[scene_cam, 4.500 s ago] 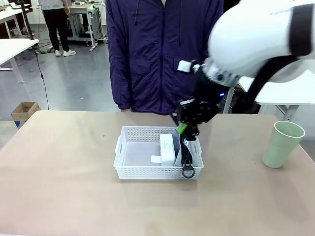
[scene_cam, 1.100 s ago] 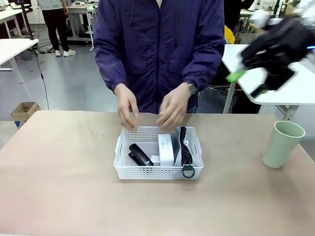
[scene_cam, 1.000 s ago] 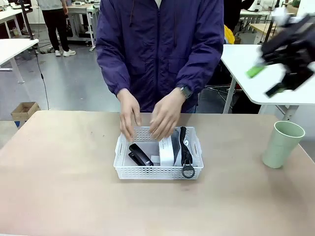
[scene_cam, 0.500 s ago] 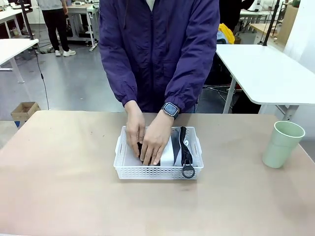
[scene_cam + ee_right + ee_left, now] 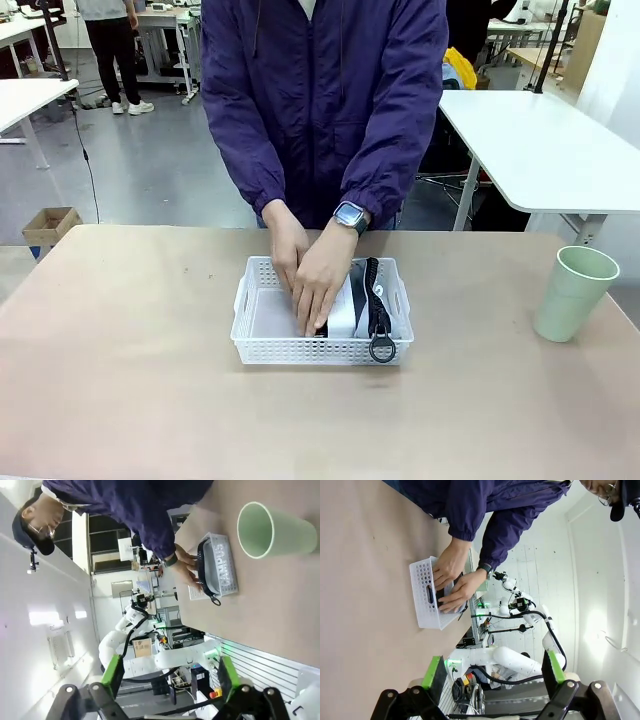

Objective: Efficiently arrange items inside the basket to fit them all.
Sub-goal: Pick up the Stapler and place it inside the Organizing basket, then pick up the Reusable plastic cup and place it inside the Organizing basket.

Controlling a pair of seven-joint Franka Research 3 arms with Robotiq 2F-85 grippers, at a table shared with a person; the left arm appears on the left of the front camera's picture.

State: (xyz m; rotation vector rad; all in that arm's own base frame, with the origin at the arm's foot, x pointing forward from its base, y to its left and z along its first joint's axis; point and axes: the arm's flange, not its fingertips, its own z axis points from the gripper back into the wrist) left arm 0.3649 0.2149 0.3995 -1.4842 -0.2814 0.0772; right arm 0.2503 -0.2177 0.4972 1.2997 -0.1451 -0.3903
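As the person leans over the far side of the table with both hands in the basket, both grippers hang well away from it. The left gripper has its jaws spread wide, with only air between the green pads. Far ahead of those jaws, off toward the pad at picture left, the basket lies end-on, a handle cutout facing the camera. The watch hand and the other hand press down inside it on something dark, too covered to name.

The right gripper likewise has its jaws wide apart and empty. Ahead of them, toward the pad at picture right, the cup stands upright on the table. It is well apart from the basket, which lies farther out from the jaws. Along the basket's wall nearest the cup lies the pouch. Its black strap runs the depth of the basket, and the ring hangs over the near wall. Between the pouch and the watch hand's fingers a strip of the white box shows.
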